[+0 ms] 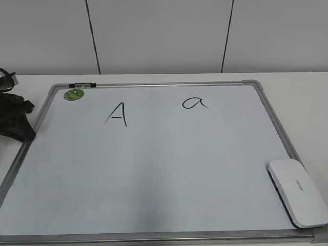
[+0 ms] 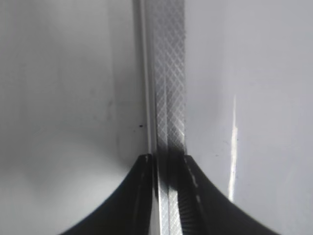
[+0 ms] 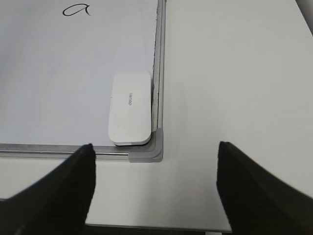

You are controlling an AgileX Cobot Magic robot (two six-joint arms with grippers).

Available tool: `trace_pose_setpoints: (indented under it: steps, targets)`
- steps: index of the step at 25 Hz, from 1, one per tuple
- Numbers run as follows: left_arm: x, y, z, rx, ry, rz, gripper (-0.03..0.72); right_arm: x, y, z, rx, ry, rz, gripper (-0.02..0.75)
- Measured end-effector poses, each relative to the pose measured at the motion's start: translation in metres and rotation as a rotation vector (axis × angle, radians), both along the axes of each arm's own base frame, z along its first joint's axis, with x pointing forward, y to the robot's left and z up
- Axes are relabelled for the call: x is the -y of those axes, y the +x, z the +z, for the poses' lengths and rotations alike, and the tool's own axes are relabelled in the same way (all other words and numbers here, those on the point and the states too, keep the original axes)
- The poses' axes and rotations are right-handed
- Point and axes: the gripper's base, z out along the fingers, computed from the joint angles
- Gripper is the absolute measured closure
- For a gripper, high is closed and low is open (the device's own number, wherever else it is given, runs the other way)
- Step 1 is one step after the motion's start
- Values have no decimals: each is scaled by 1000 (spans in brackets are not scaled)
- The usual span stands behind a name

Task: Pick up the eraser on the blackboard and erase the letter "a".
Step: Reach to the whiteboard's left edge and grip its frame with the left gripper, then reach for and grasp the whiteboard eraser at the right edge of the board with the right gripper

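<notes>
The blackboard [image 1: 154, 169], a white board with a silver frame, lies flat on the table. The letter "a" [image 1: 195, 103] is at its upper right, and shows in the right wrist view [image 3: 77, 10]. The white eraser [image 1: 298, 191] lies on the board's near right corner, against the frame, and shows in the right wrist view [image 3: 129, 108]. My right gripper [image 3: 154, 147] is open and empty, above the table just in front of that corner. It is out of the exterior view. My left gripper [image 2: 166, 157] is closed around the board's left frame rail [image 2: 168, 73].
An uppercase "A" [image 1: 117, 114] is written left of the "a". A green sticker [image 1: 74, 94] and a small marker [image 1: 82, 85] sit at the board's far left corner. The left arm [image 1: 13, 120] is by the left edge. White table [image 3: 234, 88] lies right of the board.
</notes>
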Motion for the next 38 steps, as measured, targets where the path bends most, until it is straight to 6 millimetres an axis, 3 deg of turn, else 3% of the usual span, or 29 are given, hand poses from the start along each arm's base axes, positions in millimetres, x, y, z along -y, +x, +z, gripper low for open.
trace_pose_setpoints:
  steps: [4, 12, 16, 23, 29, 33, 38]
  targets:
    - [-1, 0, 1, -3, -9, 4, 647, 0, 0, 0, 0, 0, 0, 165]
    - [-2, 0, 0, -7, -15, 10, 656, 0, 0, 1, 4, 2, 1, 165]
    - [-2, 0, 0, -7, -15, 10, 656, 0, 2, 18, 1, 2, 1, 165]
    - [-2, 0, 0, -7, -16, 10, 656, -4, 51, 62, -285, -35, 14, 165]
    - [-2, 0, 0, -8, -18, 10, 656, -12, 92, 91, -363, -1, 66, 165]
    - [-1, 0, 0, -8, -19, 11, 656, -20, 120, 86, -463, 38, 104, 165]
    - [-2, 0, 0, -8, -21, 14, 656, -23, 154, 66, -619, 49, 111, 165]
